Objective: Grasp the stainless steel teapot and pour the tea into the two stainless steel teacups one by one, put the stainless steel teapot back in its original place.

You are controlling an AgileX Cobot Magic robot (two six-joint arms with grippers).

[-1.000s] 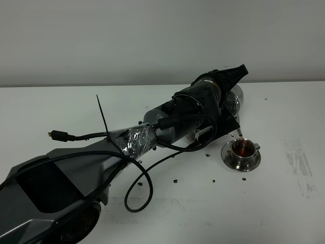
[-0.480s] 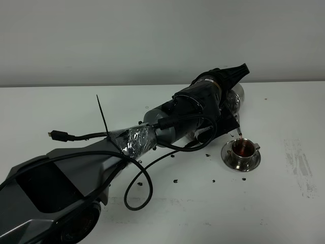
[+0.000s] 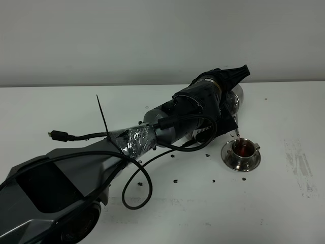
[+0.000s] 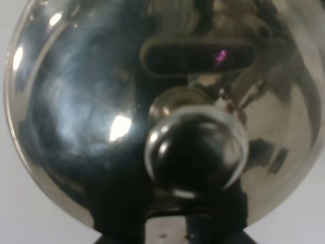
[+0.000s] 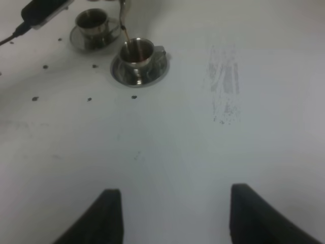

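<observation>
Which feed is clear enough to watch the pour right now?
Left wrist: teapot fills the frame, blurred, glare spots. Right wrist: slightly soft, but tea stream and cup visible. Exterior high: sharpest, left arm hides most of the teapot.

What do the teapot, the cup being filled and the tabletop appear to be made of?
The teapot looks like polished steel: its dome mirrors its surroundings with bright highlights. The cup being filled and its saucer show the same mirror-like silver sheen, likely steel too. The tabletop is matte white, perhaps laminate; it shows scuffs and no glare.
</observation>
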